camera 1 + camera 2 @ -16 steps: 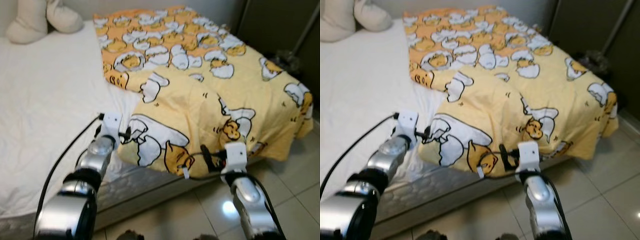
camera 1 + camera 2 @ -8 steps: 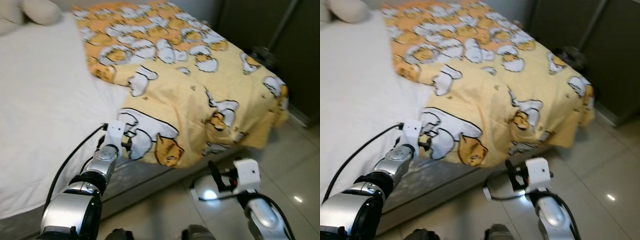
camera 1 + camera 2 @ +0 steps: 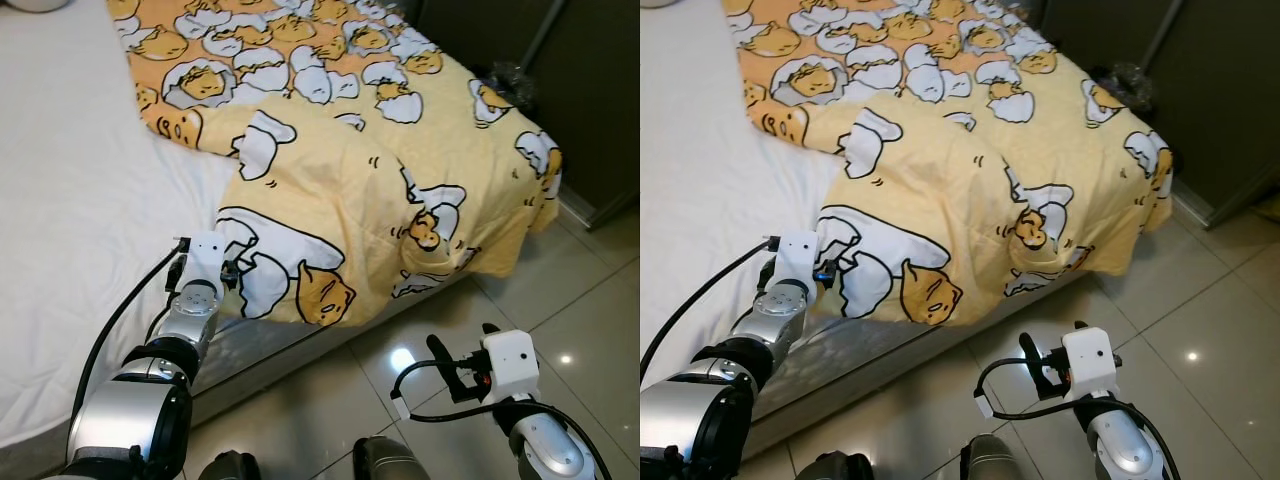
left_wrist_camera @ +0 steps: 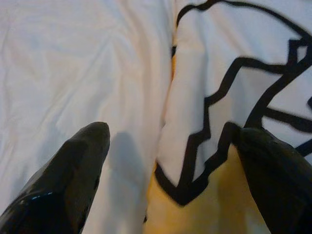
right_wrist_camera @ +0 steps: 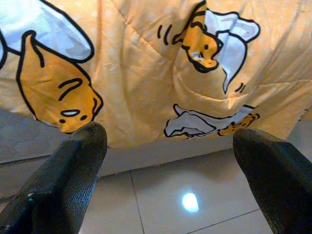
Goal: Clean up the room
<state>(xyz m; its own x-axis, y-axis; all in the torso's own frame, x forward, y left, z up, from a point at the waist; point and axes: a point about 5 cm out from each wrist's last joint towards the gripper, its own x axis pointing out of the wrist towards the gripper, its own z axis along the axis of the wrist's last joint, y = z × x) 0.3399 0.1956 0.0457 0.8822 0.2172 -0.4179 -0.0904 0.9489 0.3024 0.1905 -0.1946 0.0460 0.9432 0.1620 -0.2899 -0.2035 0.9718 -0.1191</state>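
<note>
1. Left gripper (image 4: 170,161) sits at the near edge of the bed, its two black fingers (image 4: 73,170) spread wide; one rests on the white sheet (image 3: 70,230), the other lies over the corner of the yellow blanket (image 3: 350,160), and the hem runs between them. Nothing is pinched.
2. Just past it, the blanket's near hem (image 3: 300,315) hangs a little over the mattress side (image 3: 250,355), with the white sheet bare on the whole left half of the bed.
3. The blanket, printed with egg characters, covers the right half of the bed; a darker orange layer (image 3: 250,50) lies further up, and its far corner (image 3: 535,190) droops off the bed end toward the floor.
4. Right gripper (image 5: 170,161) hangs low over the pale glossy tiles (image 3: 590,310), well apart from the bed, fingers (image 5: 68,175) wide open and holding nothing; its wrist view looks at the hanging blanket edge and the floor beneath.
5. Open tile floor lies between the bed's edge and the right arm (image 3: 505,365); a dark wall or cabinet face (image 3: 590,90) closes the room beyond the bed's far corner.
6. A second ago the right gripper was up against the blanket's hanging hem; it has since moved away to the floor side. The left one has come down a little at the corner. The whole view has also swung, so less of the bed's head end shows.
</note>
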